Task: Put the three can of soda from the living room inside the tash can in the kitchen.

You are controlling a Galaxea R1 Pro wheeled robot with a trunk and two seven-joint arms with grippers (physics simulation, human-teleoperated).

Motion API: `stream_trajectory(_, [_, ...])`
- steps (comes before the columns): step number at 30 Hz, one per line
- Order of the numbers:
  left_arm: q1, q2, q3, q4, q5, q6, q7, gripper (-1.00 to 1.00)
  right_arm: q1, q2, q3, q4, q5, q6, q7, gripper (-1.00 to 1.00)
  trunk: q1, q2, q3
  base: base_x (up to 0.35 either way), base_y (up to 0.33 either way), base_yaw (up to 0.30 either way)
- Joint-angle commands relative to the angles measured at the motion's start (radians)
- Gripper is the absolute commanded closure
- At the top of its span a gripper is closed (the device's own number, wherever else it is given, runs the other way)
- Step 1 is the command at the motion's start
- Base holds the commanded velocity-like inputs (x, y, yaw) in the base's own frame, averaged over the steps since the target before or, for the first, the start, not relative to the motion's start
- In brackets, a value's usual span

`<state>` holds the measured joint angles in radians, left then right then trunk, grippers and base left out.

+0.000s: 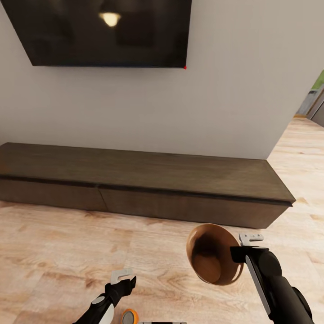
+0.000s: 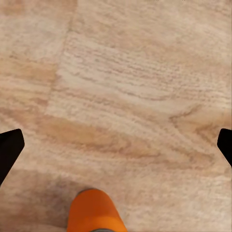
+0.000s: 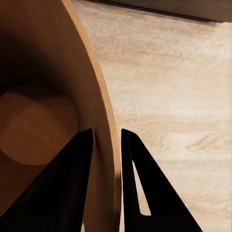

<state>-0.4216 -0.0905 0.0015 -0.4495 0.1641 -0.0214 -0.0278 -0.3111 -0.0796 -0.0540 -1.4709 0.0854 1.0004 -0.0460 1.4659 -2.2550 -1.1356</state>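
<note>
My right gripper [image 1: 243,248] is shut on the rim of the trash can [image 1: 210,254], which hangs above the floor, tipped so its glossy copper-brown inside faces me. In the right wrist view the two black fingers [image 3: 79,159] pinch the trash can's wall [image 3: 48,72], one inside and one outside. My left gripper [image 1: 123,280] hovers low over the floor, open, its fingertips [image 2: 9,145] far apart with only floor between them. One orange can of soda [image 1: 129,316] stands on the floor just behind it, and the can of soda [image 2: 94,212] shows again in the left wrist view.
A long low dark-wood cabinet [image 1: 144,180] runs along the white wall ahead, its top bare. A black TV [image 1: 103,31] hangs above it. Light wood floor [image 1: 54,252] spreads in front. A passage [image 1: 310,112] opens past the wall's right corner.
</note>
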Motion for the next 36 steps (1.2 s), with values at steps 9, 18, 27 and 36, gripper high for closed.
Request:
stream_trajectory(9, [0.0, 0.0, 0.0, 0.0, 0.0, 0.0, 0.0, -1.0, 0.0, 0.0, 0.0, 0.0, -0.006, 0.0, 0.0, 1.0, 0.0, 0.0, -0.011, 0.008, 0.0, 0.0])
stream_trajectory(18, [0.0, 0.0, 0.0, 0.0, 0.0, 0.0, 0.0, -1.0, 0.0, 0.0, 0.0, 0.0, -0.006, 0.0, 0.0, 1.0, 0.0, 0.0, -0.025, 0.0, 0.0, 0.0])
stream_trajectory(27, [0.0, 0.0, 0.0, 0.0, 0.0, 0.0, 0.0, -1.0, 0.0, 0.0, 0.0, 0.0, -0.006, 0.0, 0.0, 1.0, 0.0, 0.0, -0.04, 0.0, 0.0, 0.0])
stream_trajectory(36, [0.0, 0.0, 0.0, 0.0, 0.0, 0.0, 0.0, -1.0, 0.0, 0.001, 0.0, 0.0, -0.006, 0.0, 0.0, 1.0, 0.0, 0.0, -0.054, 0.0, 0.0, 0.0])
